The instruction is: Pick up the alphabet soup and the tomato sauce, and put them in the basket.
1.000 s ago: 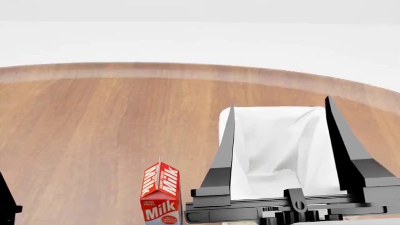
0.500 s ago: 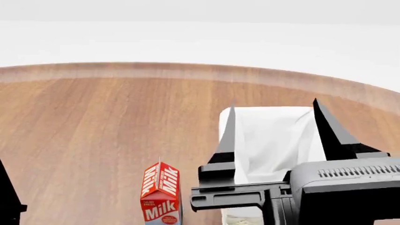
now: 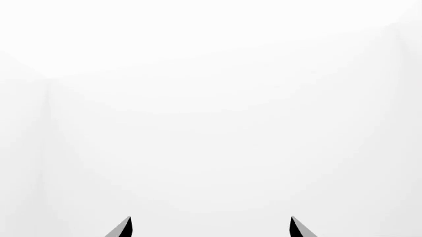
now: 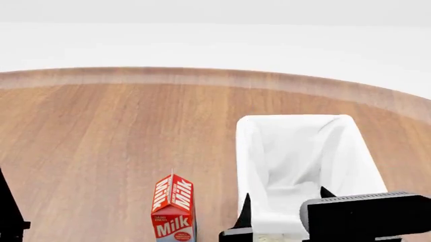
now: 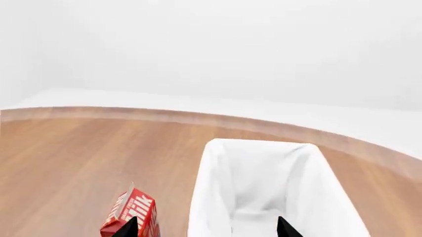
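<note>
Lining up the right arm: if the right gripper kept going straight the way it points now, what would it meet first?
Probably the basket: the right gripper points into its white-lined interior. Depth is unclear.

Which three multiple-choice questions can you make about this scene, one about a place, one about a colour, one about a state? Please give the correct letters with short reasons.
1. In the head view, where does the milk carton stand relative to the basket?
A. inside it
B. on the table, on the basket's left
C. behind it

2. What is the main colour of the milk carton?
A. blue
B. green
C. red with white lettering

3. How is the right hand now?
A. open, holding nothing
C. shut on the carton
B. shut on a can

Answers:
1 B: the carton stands on the wooden table, apart from the basket's left wall.
2 C: its faces are red with "Milk" in white.
3 A: in the right wrist view its two fingertips stand wide apart with nothing held between them.
</note>
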Robot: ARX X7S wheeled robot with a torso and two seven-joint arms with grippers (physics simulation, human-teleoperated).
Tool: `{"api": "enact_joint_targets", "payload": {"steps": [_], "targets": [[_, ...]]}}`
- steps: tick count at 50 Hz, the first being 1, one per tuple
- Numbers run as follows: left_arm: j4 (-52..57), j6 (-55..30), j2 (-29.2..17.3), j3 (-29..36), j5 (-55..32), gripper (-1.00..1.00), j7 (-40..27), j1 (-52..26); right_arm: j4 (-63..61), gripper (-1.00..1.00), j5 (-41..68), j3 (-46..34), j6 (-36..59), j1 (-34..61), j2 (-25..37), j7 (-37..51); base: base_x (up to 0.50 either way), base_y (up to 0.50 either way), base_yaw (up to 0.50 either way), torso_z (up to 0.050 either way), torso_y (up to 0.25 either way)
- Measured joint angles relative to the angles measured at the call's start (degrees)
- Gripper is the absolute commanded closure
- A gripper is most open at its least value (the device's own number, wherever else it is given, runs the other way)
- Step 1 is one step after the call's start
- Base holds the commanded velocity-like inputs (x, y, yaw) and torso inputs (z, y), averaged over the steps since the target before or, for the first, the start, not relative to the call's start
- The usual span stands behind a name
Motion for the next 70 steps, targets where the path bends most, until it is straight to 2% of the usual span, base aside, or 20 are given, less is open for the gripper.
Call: {"api": "enact_joint_targets", "payload": {"steps": [13, 28, 33, 40, 52, 70], "targets": [[0.6, -1.1, 0.3, 0.6, 0.2, -1.00, -0.2, -0.5, 1.5, -1.00, 10.2, 1.2, -0.7, -9.4, 3.8, 8.9, 0.00, 0.00, 0.00, 0.000, 0.000], [1.7, -2.4, 0.0, 0.8, -0.2, -1.00, -0.7, -1.2, -1.2, -1.00, 21.9, -3.1, -6.6, -16.4, 7.9, 21.3, 0.00, 0.00, 0.00, 0.000, 0.000], [2.0, -2.8, -0.1, 0.9, -0.3, -1.00, -0.9, -1.4, -2.1, -1.00, 22.5, -4.0, -6.5, -20.8, 8.5, 22.6, 0.00, 0.00, 0.00, 0.000, 0.000], [2.2, -2.9, -0.3, 0.9, -0.4, -1.00, -1.1, -1.5, -2.8, -1.00, 21.5, -3.2, -5.4, -27.8, 8.9, 21.3, 0.00, 0.00, 0.00, 0.000, 0.000], [2.5, -2.8, -0.6, 1.2, -0.3, -1.00, -1.6, -1.5, -2.8, -1.00, 14.3, 0.6, -2.2, -37.8, 7.2, 13.6, 0.00, 0.00, 0.00, 0.000, 0.000], [2.6, -2.7, -0.9, 1.6, -0.3, -1.00, -2.0, -1.8, -2.9, -1.00, 8.3, 3.0, -1.2, -43.1, 6.1, 7.6, 0.00, 0.00, 0.00, 0.000, 0.000]]}}
